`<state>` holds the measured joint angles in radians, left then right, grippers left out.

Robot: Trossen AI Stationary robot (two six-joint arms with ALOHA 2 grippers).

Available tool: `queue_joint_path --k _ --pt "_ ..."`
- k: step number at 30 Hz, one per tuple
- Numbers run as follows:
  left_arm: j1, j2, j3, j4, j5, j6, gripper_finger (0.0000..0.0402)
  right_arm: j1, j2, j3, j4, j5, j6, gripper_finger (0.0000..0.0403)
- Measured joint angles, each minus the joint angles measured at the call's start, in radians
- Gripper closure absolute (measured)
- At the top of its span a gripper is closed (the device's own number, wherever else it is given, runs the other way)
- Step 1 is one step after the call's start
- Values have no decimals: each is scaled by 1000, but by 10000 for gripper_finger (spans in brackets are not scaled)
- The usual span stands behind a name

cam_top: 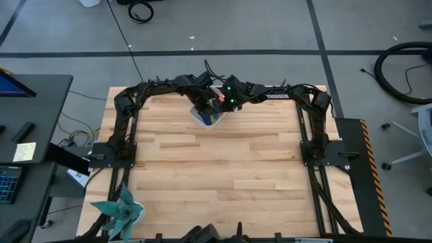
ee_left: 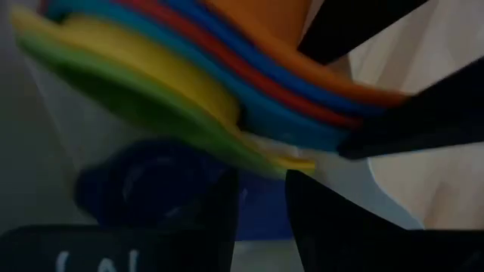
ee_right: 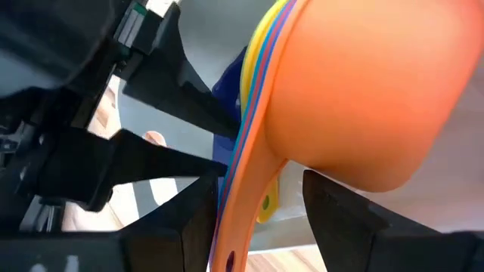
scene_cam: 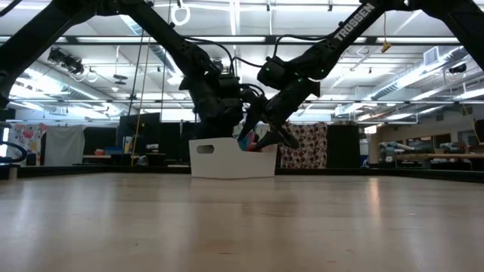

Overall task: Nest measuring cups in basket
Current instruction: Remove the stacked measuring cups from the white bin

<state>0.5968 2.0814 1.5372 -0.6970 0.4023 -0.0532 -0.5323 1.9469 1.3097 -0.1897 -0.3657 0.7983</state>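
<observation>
The white basket [cam_top: 200,119] [scene_cam: 227,160] stands near the table's far edge, and both grippers meet over it. Several measuring cups are nested in a stack: orange [ee_right: 355,91] outermost, then blue, red, light blue, yellow [ee_left: 151,68] and green. My right gripper [ee_right: 261,219] is still part open around the stack's handles above the basket. A separate dark blue cup [ee_left: 144,189] sits lower, inside the basket. My left gripper [ee_left: 261,211] is part open around it, right beside the stack's rim. My left gripper has a blue part of the dark blue cup [ee_left: 261,200] between its two fingers, coming down into the basket from the table's left. Whether that part is rim or handle does not show. My right gripper has the stacked flat handles [ee_right: 243,204] between its two open fingers, which lie across them, slanting down from the table's right. The stack is tilted, and the orange bowl juts past the fingers.
Bare wooden table [cam_top: 216,175] stretches from the basket to the near edge. A teal toy plant [cam_top: 121,210] sits at the near left corner. A dark side table [cam_top: 27,135] with papers stands beyond the left edge.
</observation>
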Motion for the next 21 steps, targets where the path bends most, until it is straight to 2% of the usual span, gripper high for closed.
queue_joint_path --k 8,14,21 --pt "0 4 0 30 -119 107 286 0 0 -22 24 -27 -9 205" --pt "-13 7 0 117 -122 169 286 0 0 -38 70 -46 -10 205" --pt "-20 7 0 130 -123 203 286 0 0 -40 77 -51 -23 210"
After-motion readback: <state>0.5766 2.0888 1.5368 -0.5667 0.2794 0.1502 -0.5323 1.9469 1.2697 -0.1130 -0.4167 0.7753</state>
